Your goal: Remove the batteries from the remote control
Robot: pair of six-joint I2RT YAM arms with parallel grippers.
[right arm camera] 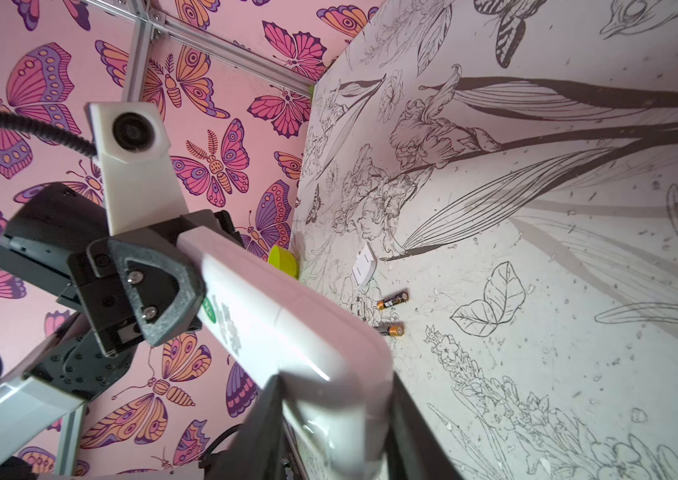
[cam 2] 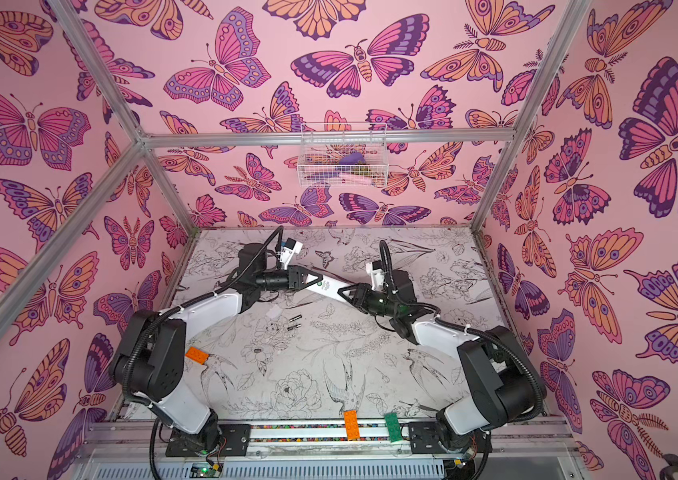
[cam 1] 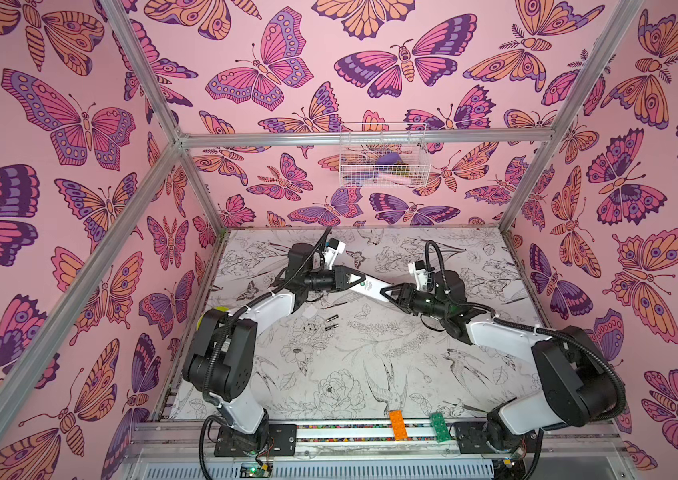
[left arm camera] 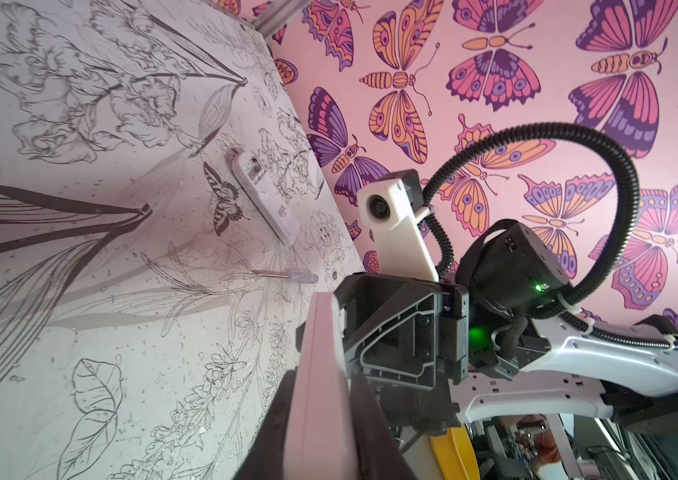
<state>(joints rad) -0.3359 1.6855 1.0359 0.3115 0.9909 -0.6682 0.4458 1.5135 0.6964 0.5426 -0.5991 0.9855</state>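
Note:
A white remote control (cam 1: 372,289) hangs above the middle of the table, held at both ends. My left gripper (cam 1: 357,280) is shut on its left end, and in the left wrist view the left gripper (left arm camera: 320,415) has its dark fingers pressed on both faces of the remote control (left arm camera: 320,374). My right gripper (cam 1: 389,293) clasps the other end; in the right wrist view the right gripper (right arm camera: 329,436) has a finger on each side of the remote control (right arm camera: 287,332). Two batteries (cam 1: 331,323) lie side by side on the table below; the batteries (right arm camera: 391,300) are black with orange bands.
A small white cover piece (right arm camera: 363,266) lies near the batteries. A second white remote (left arm camera: 264,197) and a clear-handled screwdriver (left arm camera: 287,275) lie further back. Orange brick (cam 1: 398,424) and green brick (cam 1: 439,428) sit on the front rail. A wire basket (cam 1: 383,156) hangs on the back wall.

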